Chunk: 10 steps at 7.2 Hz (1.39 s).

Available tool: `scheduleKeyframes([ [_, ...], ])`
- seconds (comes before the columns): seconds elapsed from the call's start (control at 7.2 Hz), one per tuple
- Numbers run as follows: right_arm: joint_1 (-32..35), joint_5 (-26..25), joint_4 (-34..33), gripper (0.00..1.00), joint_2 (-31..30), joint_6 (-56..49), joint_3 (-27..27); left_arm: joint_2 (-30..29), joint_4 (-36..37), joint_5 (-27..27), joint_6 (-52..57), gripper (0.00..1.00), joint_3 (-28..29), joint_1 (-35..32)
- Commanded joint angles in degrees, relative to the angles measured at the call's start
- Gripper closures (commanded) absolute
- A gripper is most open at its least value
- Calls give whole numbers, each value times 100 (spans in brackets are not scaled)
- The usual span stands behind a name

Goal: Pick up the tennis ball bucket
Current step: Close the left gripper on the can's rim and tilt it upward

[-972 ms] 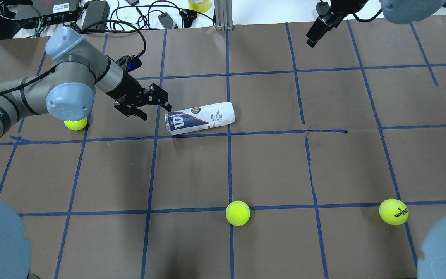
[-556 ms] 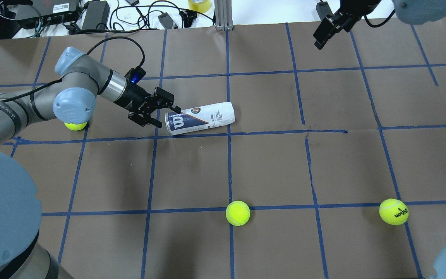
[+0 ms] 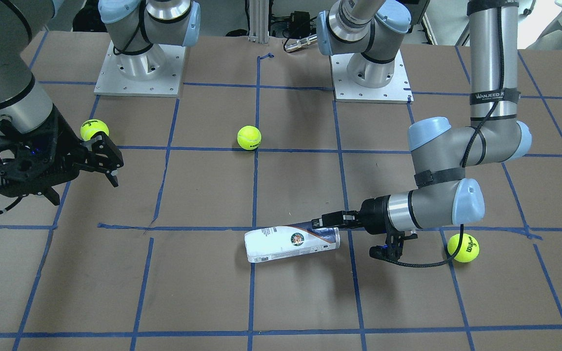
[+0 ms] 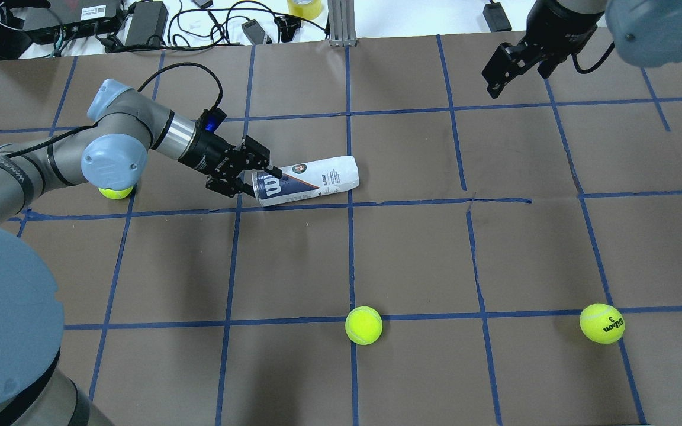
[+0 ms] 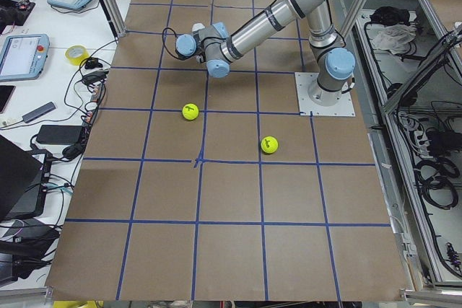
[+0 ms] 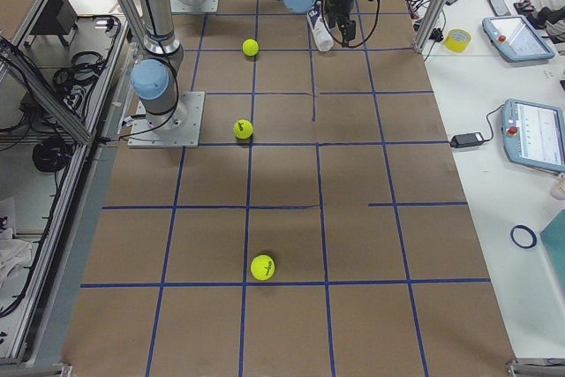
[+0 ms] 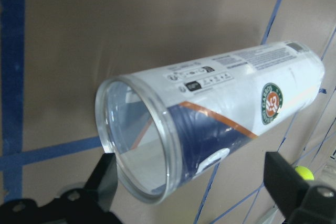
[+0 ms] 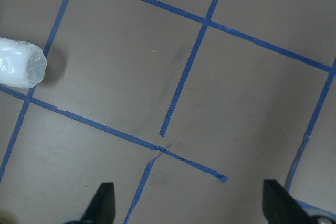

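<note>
Right now the slim clear plastic tennis ball bucket (image 4: pixel 308 180), a tube with a white and navy label, lies on its side on the brown paper-covered table (image 4: pixel 412 254) marked with a blue tape grid. Its open mouth points straight at the left gripper (image 4: pixel 260 182), and its closed white end lies farthest from that gripper.

The left gripper is low above the table with its fingers spread apart, one on each side of the tube's open rim. In the left wrist view the rim sits between the two black fingers (image 7: pixel 105 182). One finger is just beside the rim; the other stands clear of the tube's wall, so the tube is straddled but not clamped. The round emblem on the label faces up, ahead of the fingertips.

A yellow-green tennis ball (image 4: pixel 115 191) lies behind the left gripper, partly hidden under that arm's wrist joint.

The right gripper (image 8: pixel 189 203) hangs above the table, well apart from the tube, its fingers wide apart and holding nothing. Its wrist camera looks down on bare paper and tape lines, with the tube's closed end at the upper left edge of that view. Two more yellow-green tennis balls (image 4: pixel 363 325) (image 4: pixel 602 323) rest on the table, well apart from both grippers, on the robot's side of the tube.
</note>
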Motion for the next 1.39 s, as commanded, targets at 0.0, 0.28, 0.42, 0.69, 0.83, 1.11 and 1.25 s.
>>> scheduleKeyframes([
  [0.0,11,-108,482,0,-373,225,84,75,-7,-158,-51,100,22,-7],
  [0.28,29,-108,827,0,-875,243,154,372,-94,-272,-270,100,5,-121],
  [0.42,38,-99,898,0,-1016,243,172,644,-147,-203,-680,100,57,-226],
  [0.69,47,-56,1039,0,-1079,252,311,1128,-147,-63,-1403,100,232,-489],
  [0.83,47,-21,943,0,-1088,234,556,1209,-43,434,-1527,100,346,-708],
  [1.11,47,-64,933,0,-1114,234,655,1105,-94,2184,-1853,100,1309,-1384],
  [1.25,47,-82,933,0,-1114,234,655,1034,-69,2841,-1844,100,1523,-1613],
])
